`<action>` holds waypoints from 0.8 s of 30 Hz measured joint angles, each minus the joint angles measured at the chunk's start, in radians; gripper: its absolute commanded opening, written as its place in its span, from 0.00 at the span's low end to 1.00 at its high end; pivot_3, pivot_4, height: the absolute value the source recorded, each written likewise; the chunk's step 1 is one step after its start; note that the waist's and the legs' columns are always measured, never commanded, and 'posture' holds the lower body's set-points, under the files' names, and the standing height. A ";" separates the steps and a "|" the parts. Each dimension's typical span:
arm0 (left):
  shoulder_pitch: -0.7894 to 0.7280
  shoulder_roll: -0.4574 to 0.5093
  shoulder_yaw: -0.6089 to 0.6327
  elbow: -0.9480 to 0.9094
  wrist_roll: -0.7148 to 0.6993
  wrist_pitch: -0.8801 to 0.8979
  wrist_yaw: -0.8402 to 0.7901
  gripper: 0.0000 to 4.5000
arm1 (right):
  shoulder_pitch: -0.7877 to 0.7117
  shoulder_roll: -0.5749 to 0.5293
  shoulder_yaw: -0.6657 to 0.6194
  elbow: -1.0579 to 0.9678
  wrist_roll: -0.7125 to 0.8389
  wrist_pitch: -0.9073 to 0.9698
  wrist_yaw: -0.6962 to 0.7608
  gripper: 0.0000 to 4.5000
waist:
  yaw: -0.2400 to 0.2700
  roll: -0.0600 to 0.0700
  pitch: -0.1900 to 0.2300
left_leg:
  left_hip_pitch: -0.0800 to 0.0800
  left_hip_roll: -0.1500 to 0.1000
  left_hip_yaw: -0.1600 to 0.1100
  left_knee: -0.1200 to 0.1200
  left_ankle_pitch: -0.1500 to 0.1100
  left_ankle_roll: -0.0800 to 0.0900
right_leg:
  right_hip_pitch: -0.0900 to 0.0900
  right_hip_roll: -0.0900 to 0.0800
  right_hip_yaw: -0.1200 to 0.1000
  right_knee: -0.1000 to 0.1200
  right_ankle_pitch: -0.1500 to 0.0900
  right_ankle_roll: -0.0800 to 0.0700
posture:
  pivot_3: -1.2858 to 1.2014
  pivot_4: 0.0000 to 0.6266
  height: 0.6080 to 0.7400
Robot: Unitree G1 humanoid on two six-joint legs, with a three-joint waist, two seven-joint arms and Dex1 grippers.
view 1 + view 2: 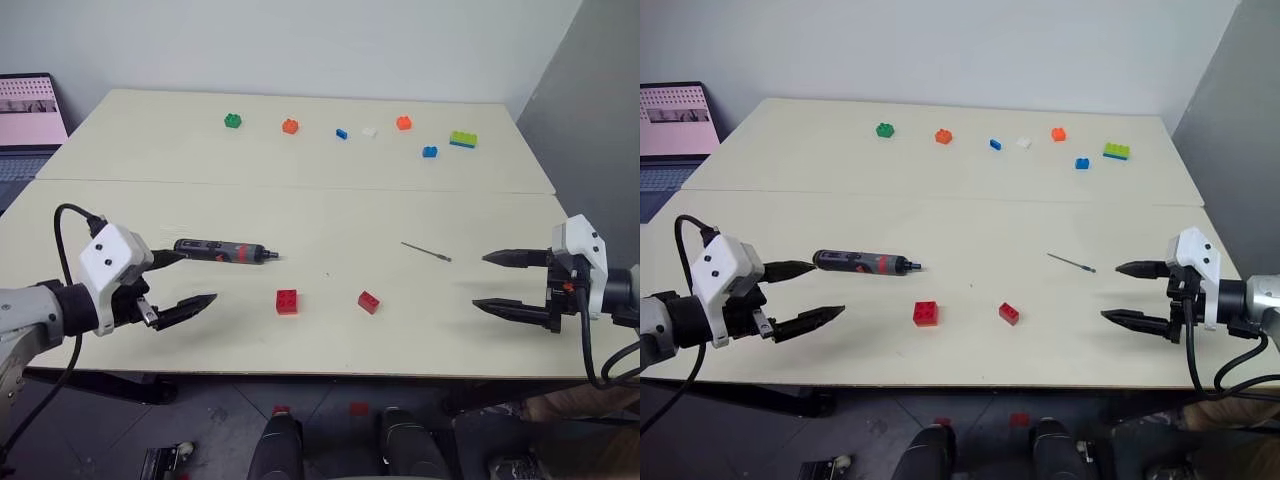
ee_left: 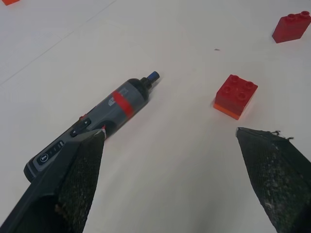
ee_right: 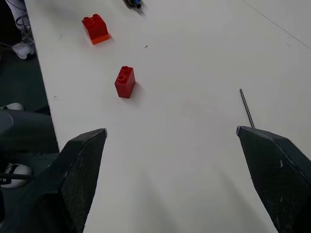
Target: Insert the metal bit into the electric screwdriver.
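Note:
The electric screwdriver (image 1: 222, 251) lies flat on the near table, dark grey with a red band, its tip pointing right; the left wrist view shows it too (image 2: 102, 116). My left gripper (image 1: 190, 279) hovers open just at its rear end, one finger over the handle, holding nothing. The metal bit (image 1: 426, 251), a thin grey rod, lies on the table toward the right and appears in the right wrist view (image 3: 246, 108). My right gripper (image 1: 490, 281) stands open to the right of the bit, apart from it and empty.
Two red bricks (image 1: 287, 301) (image 1: 368, 302) lie between the grippers near the front edge. Several small coloured bricks, among them a green one (image 1: 233, 121) and a lime plate (image 1: 463, 139), dot the far table. A laptop (image 1: 27, 110) sits at the far left.

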 measured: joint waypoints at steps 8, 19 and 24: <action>-0.005 0.000 0.000 0.000 -0.011 0.008 0.002 0.99 | -0.005 0.001 0.000 -0.005 0.001 -0.004 -0.002 1.00 | 0.000 0.000 0.000 | 0.000 0.000 0.000 0.000 0.000 0.000 | 0.000 0.000 0.000 0.000 0.000 0.000 | 0.52 0.24 1.00; 0.000 -0.002 0.002 -0.002 -0.019 -0.037 -0.041 0.99 | -0.022 0.012 0.004 -0.014 0.001 -0.009 -0.002 1.00 | 0.000 0.000 0.000 | 0.000 0.000 0.000 0.000 0.000 0.000 | 0.000 0.000 0.000 0.000 0.000 0.000 | 0.52 0.24 1.00; -0.004 0.014 0.002 -0.008 -0.034 -0.032 -0.069 0.99 | -0.049 0.026 0.043 -0.056 0.015 0.004 -0.011 1.00 | 0.000 0.000 0.000 | 0.001 0.000 0.000 0.000 0.000 0.000 | 0.000 0.000 0.001 0.000 0.000 0.000 | 0.52 0.24 1.00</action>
